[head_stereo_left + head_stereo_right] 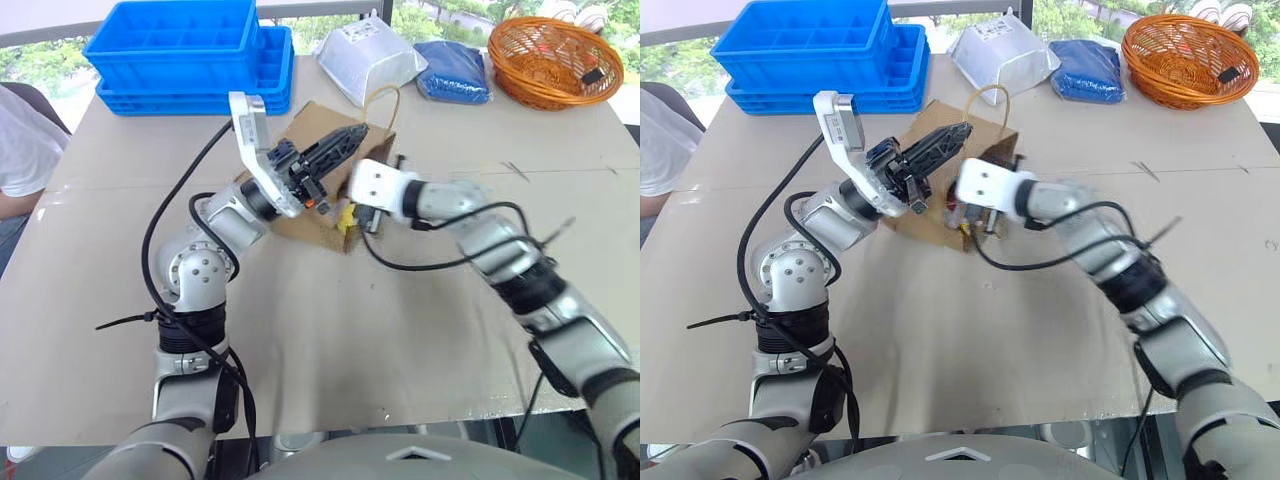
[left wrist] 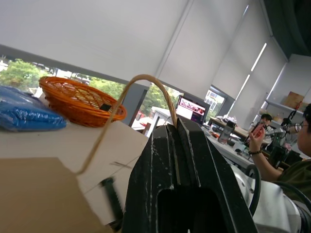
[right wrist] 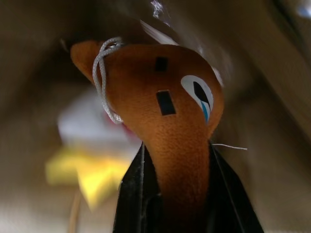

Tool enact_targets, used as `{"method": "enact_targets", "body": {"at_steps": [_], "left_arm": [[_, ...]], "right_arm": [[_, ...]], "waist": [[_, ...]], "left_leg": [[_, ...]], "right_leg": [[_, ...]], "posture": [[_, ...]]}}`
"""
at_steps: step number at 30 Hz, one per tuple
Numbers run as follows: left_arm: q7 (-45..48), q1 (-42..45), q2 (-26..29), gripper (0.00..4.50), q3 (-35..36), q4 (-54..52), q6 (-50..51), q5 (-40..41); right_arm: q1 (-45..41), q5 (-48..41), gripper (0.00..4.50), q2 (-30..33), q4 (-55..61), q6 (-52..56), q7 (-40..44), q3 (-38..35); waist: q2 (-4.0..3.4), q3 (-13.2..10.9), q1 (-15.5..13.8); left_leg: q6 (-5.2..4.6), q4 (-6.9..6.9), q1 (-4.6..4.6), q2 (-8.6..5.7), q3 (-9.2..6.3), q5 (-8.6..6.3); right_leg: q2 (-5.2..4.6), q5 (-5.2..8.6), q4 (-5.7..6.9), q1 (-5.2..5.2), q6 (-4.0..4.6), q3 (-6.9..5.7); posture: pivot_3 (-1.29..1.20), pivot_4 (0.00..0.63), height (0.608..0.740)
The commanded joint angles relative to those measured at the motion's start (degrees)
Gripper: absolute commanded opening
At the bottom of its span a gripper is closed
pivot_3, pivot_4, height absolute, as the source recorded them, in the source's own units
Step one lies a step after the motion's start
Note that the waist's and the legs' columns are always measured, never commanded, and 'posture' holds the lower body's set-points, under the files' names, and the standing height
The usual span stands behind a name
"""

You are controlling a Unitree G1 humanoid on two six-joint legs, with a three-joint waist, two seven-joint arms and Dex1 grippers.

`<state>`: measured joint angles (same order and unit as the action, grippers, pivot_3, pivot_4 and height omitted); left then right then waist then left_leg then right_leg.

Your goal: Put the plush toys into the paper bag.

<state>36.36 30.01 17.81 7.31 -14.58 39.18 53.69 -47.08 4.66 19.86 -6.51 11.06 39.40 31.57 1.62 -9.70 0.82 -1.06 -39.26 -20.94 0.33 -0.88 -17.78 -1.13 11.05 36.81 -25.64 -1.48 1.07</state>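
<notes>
the paper bag (image 1: 318, 128) lies on the table (image 1: 420, 340), its mouth facing about four o'clock toward the right arm. the left gripper (image 2: 176, 127) is clamped tight on one cord handle (image 2: 127, 92), lifting it. the right gripper (image 3: 177, 160) sits at the mouth, its fingers pinched on the brown plush toy (image 3: 167, 116). behind it, the white and yellow plush toy (image 3: 95, 145) lies blurred inside the bag. an orange basket (image 1: 555, 60) stands at one o'clock.

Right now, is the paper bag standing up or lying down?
Lying on its side on the table, mouth toward the right arm. The paper bag lies flat, and the left hand holds one cord handle up.
</notes>
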Motion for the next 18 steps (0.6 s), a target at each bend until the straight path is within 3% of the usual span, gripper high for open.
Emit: {"method": "enact_targets", "body": {"at_steps": [1, 4, 8, 13, 15, 18], "left_arm": [[-0.18, -0.97, 0.48, 0.00, 0.88, -1.99, -0.62, 0.26], [-0.43, -1.61, 0.92, 0.00, 1.99, -1.69, -0.63, 0.87], [-0.92, -2.23, 0.81, 0.00, 2.51, -2.04, -0.84, 0.75], [-0.28, -2.10, 1.26, 0.00, 2.76, -0.68, -1.91, -0.32], [0.14, -1.74, 1.29, 0.00, 2.62, 0.11, -2.42, -0.74], [0.55, -1.36, 1.04, 0.00, 2.34, 0.90, -2.96, -1.21]], "right_arm": [[1.54, 0.45, 2.31, 0.54, 0.56, -3.92, -0.29, -3.61], [6.08, -2.57, 3.82, 3.46, 7.73, -1.42, 1.66, -8.23], [12.50, -10.45, 3.82, 7.42, 22.05, 10.48, 3.79, -16.67], [19.04, -26.65, 3.82, 12.59, 40.58, 42.03, 2.50, -30.71], [20.29, -29.59, 3.82, 11.94, 44.13, 54.63, -1.47, -34.82], [20.70, -31.72, 3.82, 7.68, 45.75, 57.70, -5.65, -36.96]], "waist": [[0.00, 0.00, -0.40], [0.00, 0.00, -0.76], [-0.02, 0.00, -0.99], [-0.03, 0.00, -0.88], [-0.03, 0.00, -0.88], [-0.03, 0.00, -0.40]], "left_leg": [[0.00, -0.01, -0.09, -0.07, -0.15, 0.00], [-0.01, -0.09, -0.38, -0.26, -0.43, 0.00], [-0.01, -0.13, -0.53, -0.31, -0.56, 0.00], [0.00, -0.15, -0.57, -0.26, -0.77, 0.01], [-0.02, -0.15, -0.57, -0.26, -0.81, 0.00], [-0.06, -0.17, -0.51, -0.27, -0.70, -0.01]], "right_leg": [[-0.10, 0.00, -0.03, 0.00, 0.00, -0.04], [-0.67, -0.01, -0.15, -0.02, -0.02, -0.29], [-0.73, -0.01, -0.27, -0.05, -0.03, -0.49], [-0.67, -0.01, -0.19, -0.04, -0.02, -0.68], [-0.67, 0.00, -0.17, -0.02, -0.01, -0.73], [-0.63, 0.00, -0.09, -0.01, -0.01, -0.69]], "posture": [[0.00, 0.150, 0.740], [0.00, 0.150, 0.740], [0.00, 0.150, 0.740], [0.00, 0.150, 0.740], [0.00, 0.150, 0.740], [0.00, 0.150, 0.740]]}}
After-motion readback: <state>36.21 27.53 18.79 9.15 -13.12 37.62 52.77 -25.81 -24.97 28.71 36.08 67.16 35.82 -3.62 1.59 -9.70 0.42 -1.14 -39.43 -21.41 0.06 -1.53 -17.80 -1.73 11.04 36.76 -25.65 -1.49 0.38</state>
